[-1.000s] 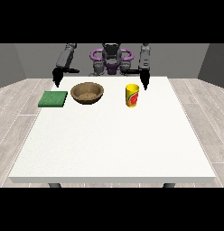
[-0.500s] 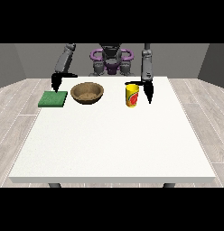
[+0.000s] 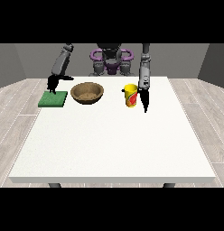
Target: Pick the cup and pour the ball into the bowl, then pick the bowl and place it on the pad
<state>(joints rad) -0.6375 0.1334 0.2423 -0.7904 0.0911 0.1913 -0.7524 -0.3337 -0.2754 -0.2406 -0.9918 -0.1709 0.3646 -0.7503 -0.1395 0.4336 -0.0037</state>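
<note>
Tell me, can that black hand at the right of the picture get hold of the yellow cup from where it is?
Probably yes. The hand at the view's right hangs just beside the yellow cup, with nothing showing between them. The bowl and the green pad sit off to the other side, out of its way.

Bare test room, looks like a lab or robot demo space, not a home. Plain grey walls (image 3: 23, 56), pale wood-plank floor (image 3: 14, 106), no furniture besides one large white tabletop (image 3: 114, 144) on dark legs. A humanoid robot (image 3: 111, 61) with a grey and purple torso stands behind it. Only a few props sit on the far side: green pad (image 3: 53, 99), brown bowl (image 3: 87, 92), yellow cup (image 3: 130, 95).
</note>
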